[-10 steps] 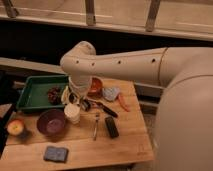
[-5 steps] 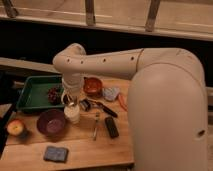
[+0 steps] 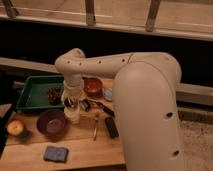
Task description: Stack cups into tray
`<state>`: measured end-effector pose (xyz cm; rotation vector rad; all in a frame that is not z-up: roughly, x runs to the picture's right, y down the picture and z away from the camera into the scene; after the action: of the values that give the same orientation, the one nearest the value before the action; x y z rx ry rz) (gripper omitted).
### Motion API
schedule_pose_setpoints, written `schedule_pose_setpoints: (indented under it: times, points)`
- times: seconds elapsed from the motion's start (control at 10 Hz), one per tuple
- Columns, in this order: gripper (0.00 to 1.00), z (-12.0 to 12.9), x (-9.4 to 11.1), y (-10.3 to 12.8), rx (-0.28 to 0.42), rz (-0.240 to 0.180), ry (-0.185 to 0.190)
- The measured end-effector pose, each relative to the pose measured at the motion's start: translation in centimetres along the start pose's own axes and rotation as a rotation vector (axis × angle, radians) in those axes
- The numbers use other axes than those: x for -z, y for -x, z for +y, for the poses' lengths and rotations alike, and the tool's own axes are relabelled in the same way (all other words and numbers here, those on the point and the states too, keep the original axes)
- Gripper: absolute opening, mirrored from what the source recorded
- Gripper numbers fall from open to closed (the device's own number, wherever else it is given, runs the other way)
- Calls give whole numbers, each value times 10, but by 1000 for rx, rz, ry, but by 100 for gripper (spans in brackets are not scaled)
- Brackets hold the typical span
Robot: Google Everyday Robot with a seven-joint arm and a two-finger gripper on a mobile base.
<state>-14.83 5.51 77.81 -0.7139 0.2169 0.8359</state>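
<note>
The green tray [image 3: 31, 92] lies at the back left of the wooden table, with a dark red clump [image 3: 54, 93] inside it. The cream-white cup [image 3: 73, 115] stands upright on the table just right of the tray's near corner. My gripper [image 3: 71, 103] points straight down and sits right on top of this cup, hiding its rim. A small shiny object [image 3: 84, 104], probably the steel cup, sits just right of the gripper. My arm covers the right half of the view.
A purple bowl [image 3: 50, 122] stands left of the cream cup. An orange-brown bowl [image 3: 93, 86] is behind it. An apple [image 3: 15, 127], a blue sponge [image 3: 55, 153], a black remote [image 3: 111, 126] and a utensil [image 3: 95, 125] lie on the table.
My arm has swung further across the view. The gripper has moved left and down, from near the orange-brown bowl onto the cream-white cup.
</note>
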Motion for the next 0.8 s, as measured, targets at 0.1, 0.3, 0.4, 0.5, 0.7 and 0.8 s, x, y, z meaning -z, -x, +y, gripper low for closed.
schedule_pose_setpoints:
  times: [0.1, 0.3, 0.4, 0.5, 0.7, 0.8]
  points:
    - [80, 2, -6, 0, 1, 14, 8]
    - [80, 3, -14, -2, 1, 32, 12]
    - [80, 5, -17, -2, 4, 38, 13]
    - [80, 7, -19, -2, 8, 42, 13]
    - [80, 11, -20, -3, 18, 47, 10]
    - [80, 11, -22, -4, 20, 49, 4]
